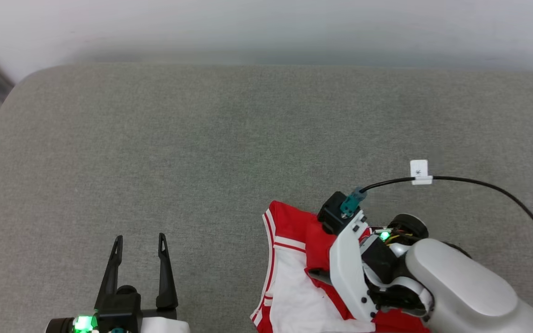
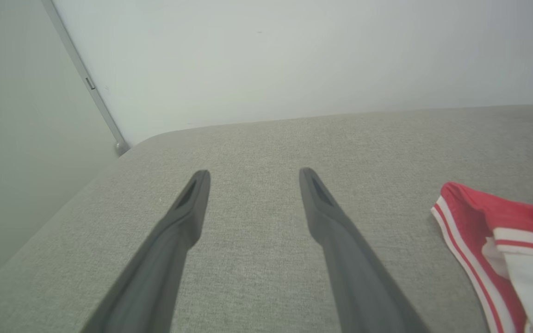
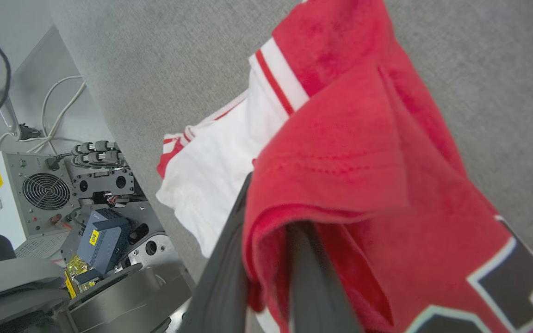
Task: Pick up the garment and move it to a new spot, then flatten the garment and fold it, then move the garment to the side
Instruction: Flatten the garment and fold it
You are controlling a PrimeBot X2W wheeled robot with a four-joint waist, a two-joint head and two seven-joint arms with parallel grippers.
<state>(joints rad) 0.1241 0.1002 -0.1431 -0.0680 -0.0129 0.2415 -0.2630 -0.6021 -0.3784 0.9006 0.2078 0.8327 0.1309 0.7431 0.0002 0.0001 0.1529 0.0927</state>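
The garment [image 1: 289,273], a red jersey with white sleeves and red-and-white stripe trim, lies bunched at the lower right of the grey padded surface [image 1: 201,138]. My right wrist [image 1: 368,263] stands over it and hides its right part. In the right wrist view my right gripper [image 3: 273,203] is shut on a raised red fold of the garment [image 3: 363,138], and part of the black, white-edged lettering [image 3: 516,277] shows at the lower right. My left gripper [image 1: 139,240] rests open at the lower left, nothing between its fingers. The left wrist view has the garment's edge [image 2: 488,222] to the right of the left gripper [image 2: 252,173].
A black cable with a white tag [image 1: 420,172] runs from the right wrist over the surface to the right. A pale wall stands behind the surface. Past the surface's near edge, a white box with a fan [image 3: 26,194] and loose cables sit on the floor.
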